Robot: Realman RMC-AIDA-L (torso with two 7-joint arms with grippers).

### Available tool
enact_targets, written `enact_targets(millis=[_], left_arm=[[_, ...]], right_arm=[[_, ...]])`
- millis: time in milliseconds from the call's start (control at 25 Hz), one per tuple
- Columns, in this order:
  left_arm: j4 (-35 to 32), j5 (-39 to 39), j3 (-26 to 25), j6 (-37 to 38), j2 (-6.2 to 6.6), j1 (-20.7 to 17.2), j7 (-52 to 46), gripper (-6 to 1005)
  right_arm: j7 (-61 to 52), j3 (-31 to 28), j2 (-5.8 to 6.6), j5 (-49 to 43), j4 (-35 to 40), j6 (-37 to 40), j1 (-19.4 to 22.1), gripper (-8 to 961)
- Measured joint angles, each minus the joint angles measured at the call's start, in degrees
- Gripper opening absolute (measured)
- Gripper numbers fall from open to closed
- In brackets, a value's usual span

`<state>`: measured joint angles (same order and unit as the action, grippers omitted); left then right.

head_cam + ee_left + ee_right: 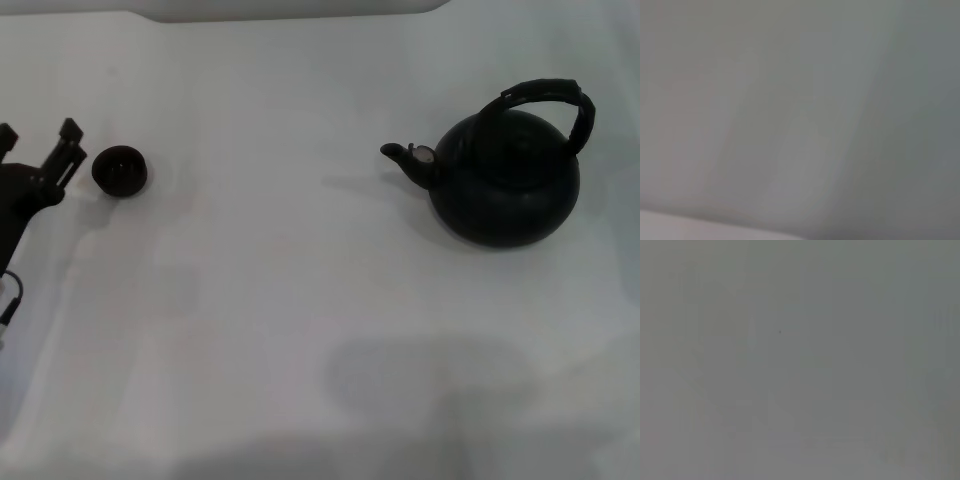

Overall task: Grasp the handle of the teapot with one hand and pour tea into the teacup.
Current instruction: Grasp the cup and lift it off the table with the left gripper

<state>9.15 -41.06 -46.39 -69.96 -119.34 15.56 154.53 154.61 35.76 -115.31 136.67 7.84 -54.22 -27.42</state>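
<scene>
Teapot: my teapot (505, 180) sits upright on the white surface (300, 300), on my right side in the head view, its short spout (405, 158) pointing toward my left.
Handle: the ridged hoop handle (545, 100) arches over the lid, leaning a little to the right; nothing touches it.
Teacup: the small dark teacup (120, 170) stands on the far left of the surface, well apart from the teapot, mouth upward.
Left pincer: my left pincer (38, 152) is at the left edge of the head view, just beside the teacup, its two fingers (68, 150) spread apart and holding nothing; I cannot tell whether the nearer finger touches the cup.
Teapot to left pincer: the teapot lies far across the surface from it, with the teacup between them.
Right pincer: it does not show in any view.
Writing: I can read no brand, label or lettering on the teapot or the cup.
Head view versus wrist views: only the head view shows the teapot, cup and left pincer; both wrist views give a plain blurred grey field with no object I can make out.
</scene>
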Motion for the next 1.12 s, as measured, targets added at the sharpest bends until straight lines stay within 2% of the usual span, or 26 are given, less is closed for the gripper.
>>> enact_targets(millis=[360, 600, 1120], left_arm=[[-0.01, 4.45, 0.14, 7.33, 0.11, 2.24, 0.5, 890], [0.07, 5.62, 0.16, 8.34, -0.08, 2.92, 4.57, 890], [0.08, 7.66, 0.17, 12.07, -0.01, 4.61, 5.18, 891]], right_arm=[[-0.36, 0.34, 0.0, 0.0, -0.18, 0.0, -0.21, 831], [-0.48, 0.46, -0.07, 0.0, -0.24, -0.01, -0.5, 832], [-0.54, 0.62, -0.18, 0.0, -0.29, -0.1, -0.71, 831]])
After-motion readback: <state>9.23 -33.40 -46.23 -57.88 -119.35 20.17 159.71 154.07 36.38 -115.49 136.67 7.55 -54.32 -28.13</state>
